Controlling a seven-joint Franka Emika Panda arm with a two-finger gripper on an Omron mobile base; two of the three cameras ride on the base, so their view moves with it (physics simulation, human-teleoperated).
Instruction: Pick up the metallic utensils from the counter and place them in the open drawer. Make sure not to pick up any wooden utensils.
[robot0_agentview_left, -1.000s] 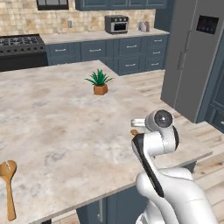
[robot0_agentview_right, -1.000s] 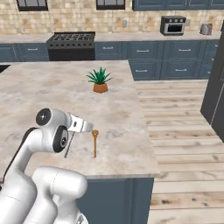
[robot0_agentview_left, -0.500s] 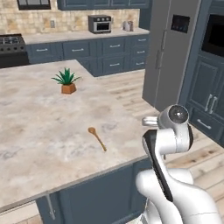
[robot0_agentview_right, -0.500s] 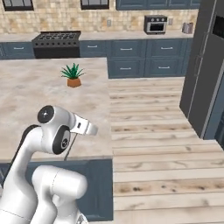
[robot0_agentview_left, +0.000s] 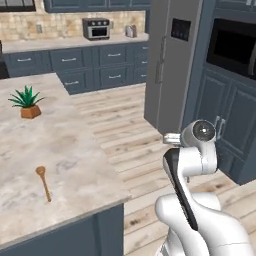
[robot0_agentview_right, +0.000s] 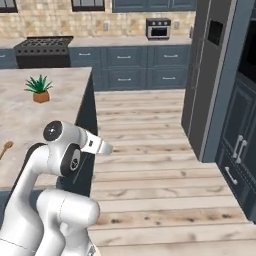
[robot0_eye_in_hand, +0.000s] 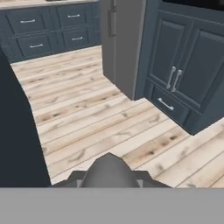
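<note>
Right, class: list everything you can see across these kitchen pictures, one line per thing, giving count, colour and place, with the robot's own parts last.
Wooden spoon: one, tan-orange, lying on the counter near its front edge.
Potted plant: one, green in a brown pot, farther back on the counter.
Counter: one, beige-grey marbled top over dark blue cabinets.
Refrigerator: one, grey, tall, right of the floor.
Toaster oven: one, silver, on the back worktop.
Stove: one, black, at the back wall.
Floor: pale wood planks.
Robot arm: one, white with dark joints, turned away from the counter.
</note>
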